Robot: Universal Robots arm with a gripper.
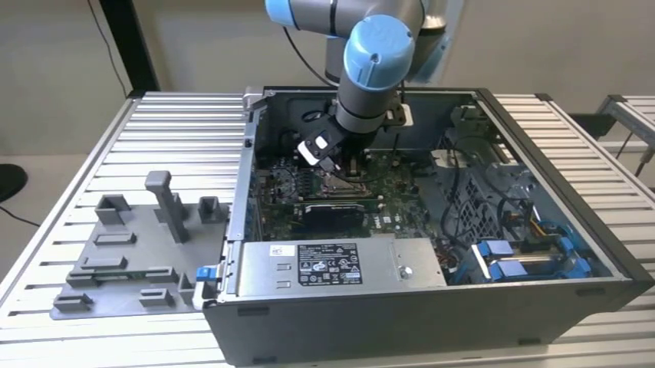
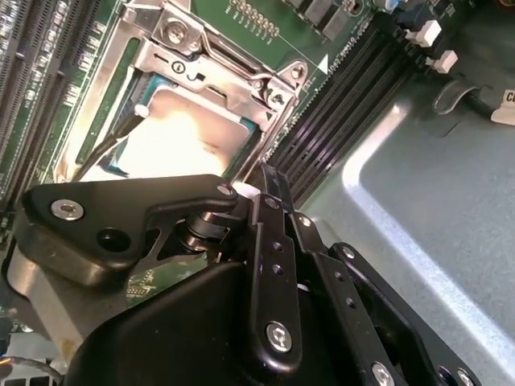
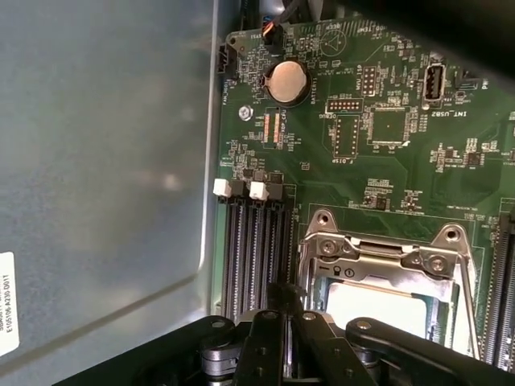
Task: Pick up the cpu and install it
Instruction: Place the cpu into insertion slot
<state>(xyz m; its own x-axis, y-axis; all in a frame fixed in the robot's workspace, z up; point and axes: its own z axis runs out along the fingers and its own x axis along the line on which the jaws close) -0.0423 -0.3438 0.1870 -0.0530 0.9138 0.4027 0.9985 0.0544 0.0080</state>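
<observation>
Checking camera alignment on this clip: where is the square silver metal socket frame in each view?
Exterior view: the square silver metal socket frame sits directly under the end effector, inside the open grey computer case.
First wrist view: beside the black memory slots, framing the pale silver cpu.
Second wrist view: around that cpu too.
Shared landmark: the green motherboard.

In the exterior view the light is even and soft and seems to come from above. The inside of the computer case (image 1: 430, 314) is dimmer, with shade on the board directly below the gripper (image 1: 338, 162). In the second wrist view a strong white glare lies on the cpu (image 2: 189, 141) just ahead of the gripper and washes out its metal top. A paler bright band crosses the case panel beside it. The gripper's black parts stay very dark.
</observation>
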